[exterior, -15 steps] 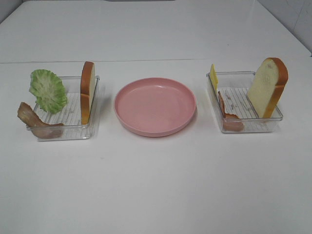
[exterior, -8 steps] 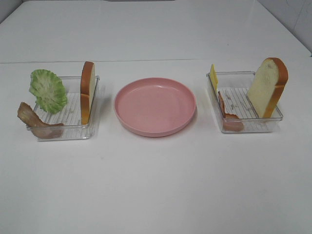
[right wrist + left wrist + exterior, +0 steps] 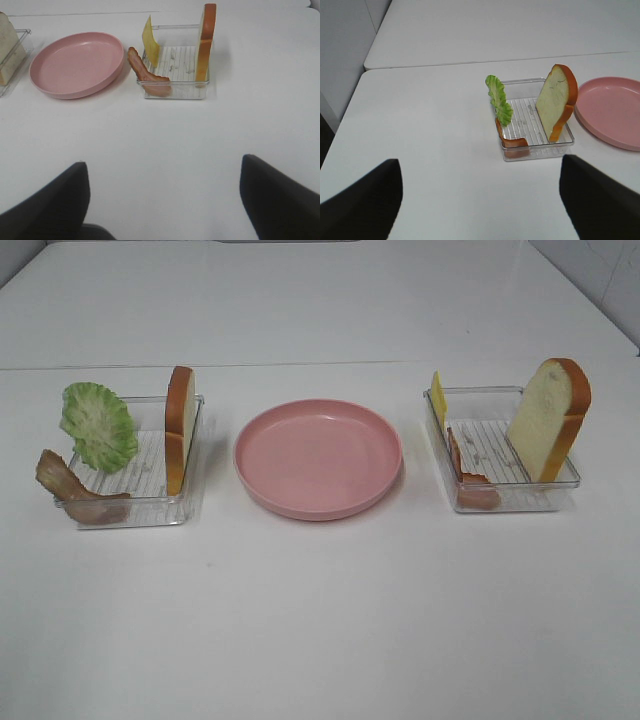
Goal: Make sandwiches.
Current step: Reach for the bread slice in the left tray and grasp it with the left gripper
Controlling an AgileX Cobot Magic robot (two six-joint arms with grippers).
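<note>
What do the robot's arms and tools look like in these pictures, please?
Only the wrist views show them. The left tool appears as two plain black, blunt-tipped fingers, blurred by closeness; the right tool looks the same. No cables, markings or arm links are visible, and the high view shows neither arm.

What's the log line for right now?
plate: empty | left tray: lettuce, bacon, left bread | right tray: cheese, ham, right bread | left gripper: open | right gripper: open
</note>
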